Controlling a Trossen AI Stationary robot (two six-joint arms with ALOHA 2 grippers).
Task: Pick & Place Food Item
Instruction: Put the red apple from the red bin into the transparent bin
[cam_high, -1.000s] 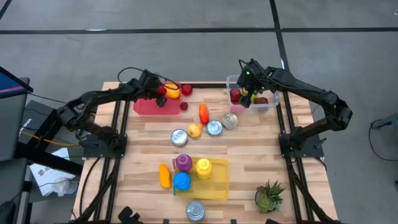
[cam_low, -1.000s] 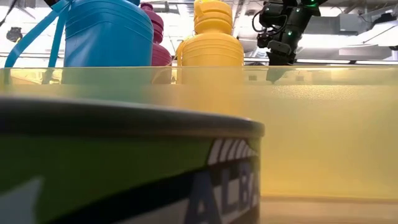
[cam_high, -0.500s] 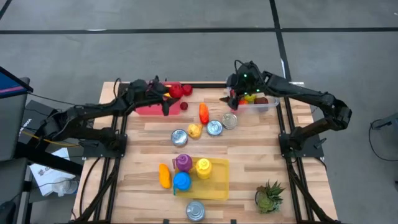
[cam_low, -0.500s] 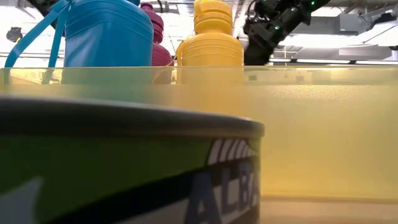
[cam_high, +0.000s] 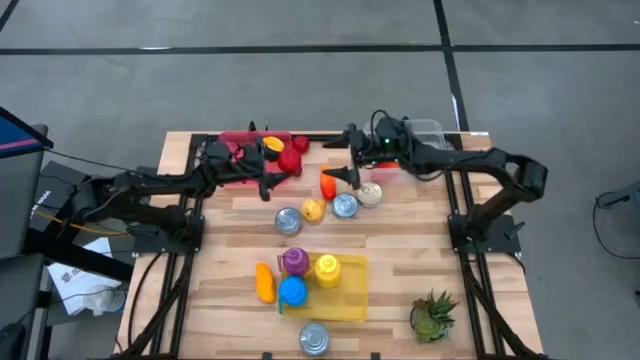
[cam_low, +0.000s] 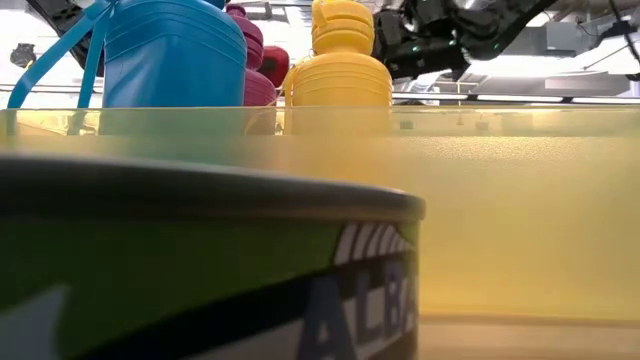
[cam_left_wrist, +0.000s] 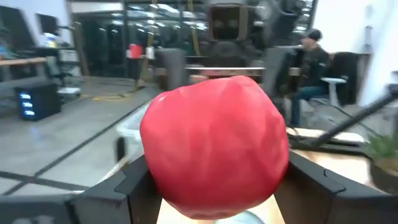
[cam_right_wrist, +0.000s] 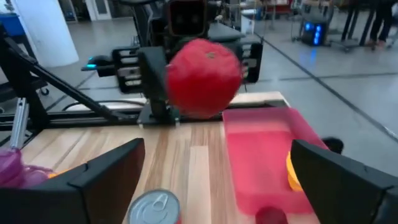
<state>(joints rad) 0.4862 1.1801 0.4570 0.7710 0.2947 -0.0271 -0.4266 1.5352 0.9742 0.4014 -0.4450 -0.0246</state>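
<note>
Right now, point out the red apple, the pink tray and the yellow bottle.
red apple (cam_left_wrist: 214, 146), left wrist view, middle of its front, between the left gripper's fingers.
pink tray (cam_right_wrist: 261, 158), right wrist view, bare floor.
yellow bottle (cam_low: 340, 75), low view, ribbed body.

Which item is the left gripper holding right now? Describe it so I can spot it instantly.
Start at the pink tray on the table's far left side. Just to its right, the left gripper clamps a red apple. It is held in the air, unlike the food lying nearby.
</note>
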